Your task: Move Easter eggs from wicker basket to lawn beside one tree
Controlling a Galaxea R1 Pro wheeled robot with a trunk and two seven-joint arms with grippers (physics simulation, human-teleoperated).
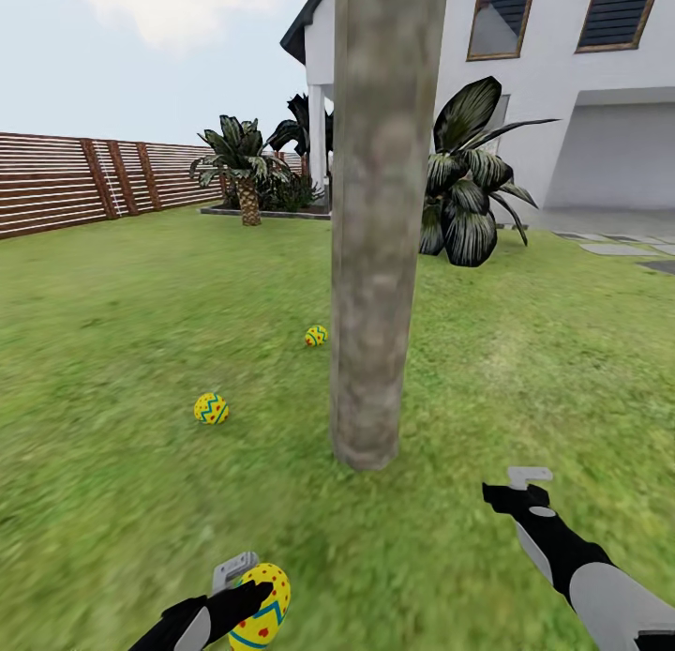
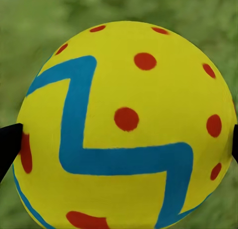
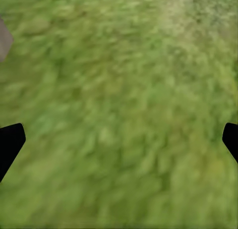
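Fingers of the left gripper (image 1: 246, 590) were clamped on the third Easter egg (image 1: 262, 606), one dark tip pressed against each side of the shell in the left wrist view. The held egg (image 2: 124, 130) hung above the lawn (image 1: 112, 332), on the robot's side of the tree trunk (image 1: 375, 257) and to its left.

Fingers of the right gripper (image 1: 516, 490) stood spread with nothing between them; in the right wrist view both tips framed bare grass. This gripper hovered near the foot of the trunk, on its right.

Two eggs already lay on the grass left of the trunk. The nearer egg (image 1: 211, 408) rested a little way out from the base. The farther egg (image 1: 316, 336) lay close beside the trunk. The wicker basket was outside these frames, so its contents could not be confirmed.

Judged status: final placement pending, two of three eggs delivered.

Probable faults from this state:
- Rolling. An egg released from height onto the lawn would probably bounce or roll away from the trunk. Cause: round shell, no cradle in the turf.
- Collision. A release point too near the nearer egg could knock that egg outward.
- Slip. The contact was two narrow tips on a smooth curved shell, so a sudden arm motion might eject the egg early.
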